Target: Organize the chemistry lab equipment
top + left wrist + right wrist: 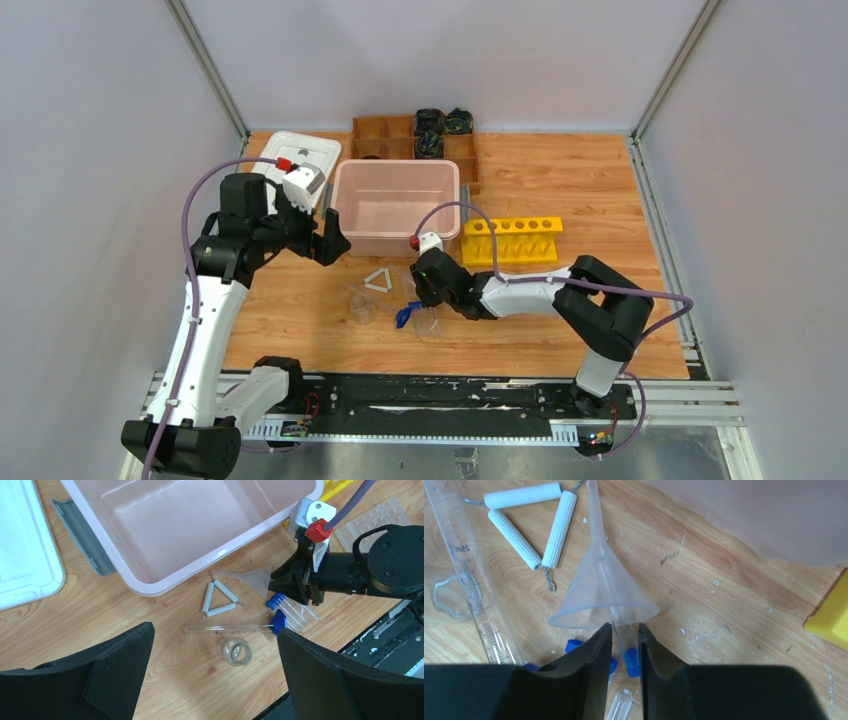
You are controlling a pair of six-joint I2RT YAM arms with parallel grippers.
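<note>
capped tube [626, 650] is lying just on the near side of the pink tub [150, 580], under the funnel [604, 590] mouth; right gripper [624, 628] fingers are flanking it closely, pinch unclear. picking step; next needs a firm grip, then lifting clear of the funnel. left gripper [215, 630] is hanging wide open

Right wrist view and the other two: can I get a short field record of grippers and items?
right gripper: jaws closely flank a clear blue-capped tube on the wooden table; contact unclear
left gripper: open, holding nothing, raised off the table
clear plastic funnel: on its side, mouth toward the right gripper
white rod triangle: flat, near the pink plastic bin
</note>
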